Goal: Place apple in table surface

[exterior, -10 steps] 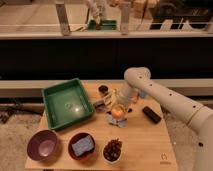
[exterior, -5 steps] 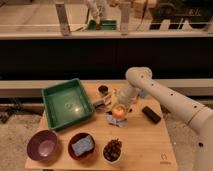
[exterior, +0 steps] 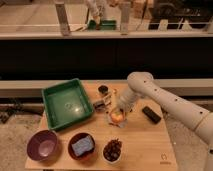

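An orange-red apple [exterior: 117, 116] sits at the middle of the wooden table [exterior: 145, 145], below my gripper's fingers. My gripper [exterior: 118, 113] hangs from the white arm [exterior: 150, 92] that reaches in from the right and is well above the table surface, right over the apple. The apple appears to rest on or just above the tabletop. The fingers hide part of it.
A green tray [exterior: 66, 104] lies at the left. A purple bowl [exterior: 42, 145], a dark red bowl with a blue sponge [exterior: 82, 146] and a white bowl of dark fruit [exterior: 113, 150] line the front edge. A black block [exterior: 151, 114] lies right; a small dark cup [exterior: 103, 90] behind.
The arm and the apple have barely moved; the gripper has opened about halfway.
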